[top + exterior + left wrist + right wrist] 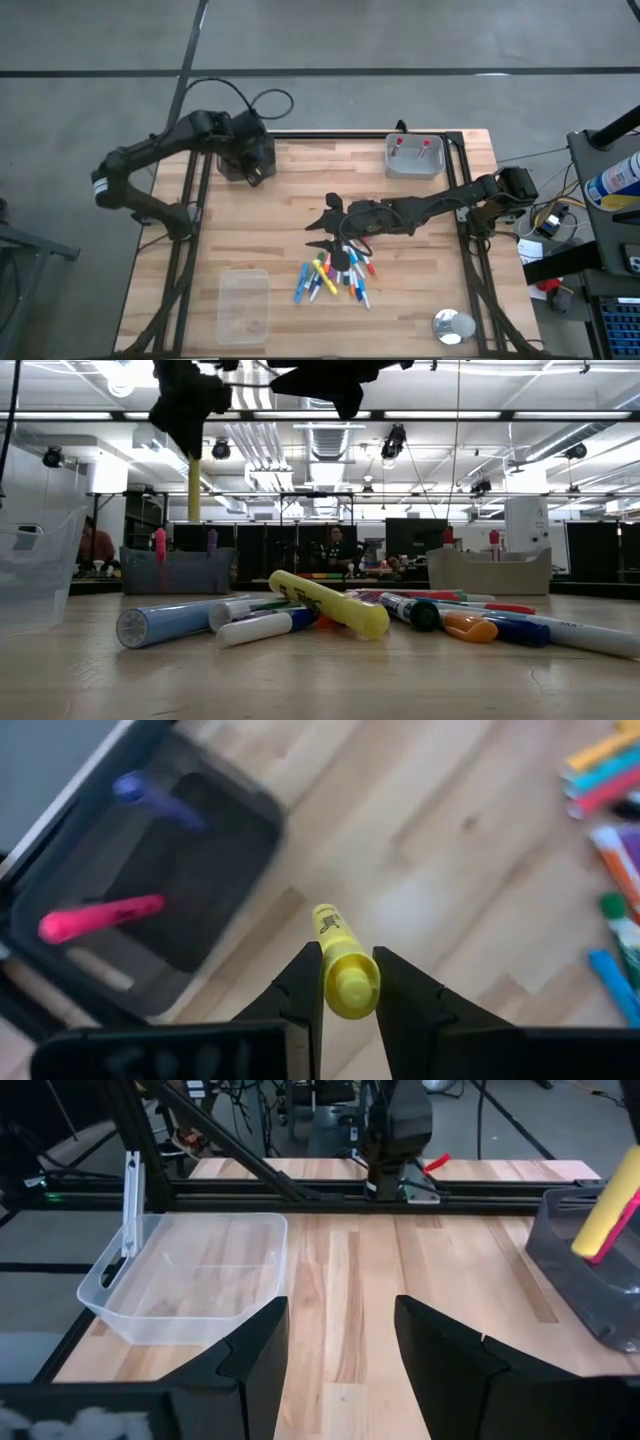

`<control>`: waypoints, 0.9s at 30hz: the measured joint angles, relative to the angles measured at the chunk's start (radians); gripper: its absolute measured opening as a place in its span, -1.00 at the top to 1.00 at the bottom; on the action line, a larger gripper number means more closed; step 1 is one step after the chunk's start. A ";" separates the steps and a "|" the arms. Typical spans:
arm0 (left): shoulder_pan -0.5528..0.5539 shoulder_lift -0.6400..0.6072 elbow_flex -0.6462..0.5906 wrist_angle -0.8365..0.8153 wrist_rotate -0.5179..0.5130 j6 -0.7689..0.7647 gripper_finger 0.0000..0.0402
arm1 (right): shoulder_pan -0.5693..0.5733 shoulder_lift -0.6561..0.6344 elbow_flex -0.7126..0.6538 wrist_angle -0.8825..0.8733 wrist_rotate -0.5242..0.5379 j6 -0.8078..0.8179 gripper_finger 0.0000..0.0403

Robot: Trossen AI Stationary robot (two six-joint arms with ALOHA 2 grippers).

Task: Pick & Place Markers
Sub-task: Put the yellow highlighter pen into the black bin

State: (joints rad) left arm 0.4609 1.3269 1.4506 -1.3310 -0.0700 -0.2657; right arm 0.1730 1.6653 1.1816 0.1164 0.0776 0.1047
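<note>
At upper left, the left gripper [350, 995] clamps a yellow plastic marker [343, 963]; the right gripper [340, 1350], centre frame, gapes empty above the scattered coloured markers [338, 277].

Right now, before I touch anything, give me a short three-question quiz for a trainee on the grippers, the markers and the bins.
1. True or false: the left gripper is shut on a yellow capped marker.
2. What lies in the dark plastic bin? A) a pink marker and a purple marker; B) two green markers; C) nothing.
3. Fill in: the right gripper, near the loose pile of mixed-colour markers, is ___ and holds nothing.
Key: 1 true; 2 A; 3 open.
</note>
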 joint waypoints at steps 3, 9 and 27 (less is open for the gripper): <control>0.079 -0.005 -0.019 0.022 0.000 -0.020 0.67 | 0.000 0.000 0.000 -0.001 0.000 -0.003 0.13; 0.212 -0.003 -0.050 0.105 -0.002 -0.023 0.67 | 0.000 0.000 0.000 -0.001 0.001 -0.003 0.15; 0.401 0.110 -0.068 0.173 -0.003 -0.033 0.67 | 0.000 0.000 -0.001 -0.003 0.001 -0.003 0.16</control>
State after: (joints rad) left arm 0.8618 1.4369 1.3830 -1.1579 -0.0726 -0.2985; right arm 0.1726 1.6653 1.1803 0.1129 0.0788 0.1020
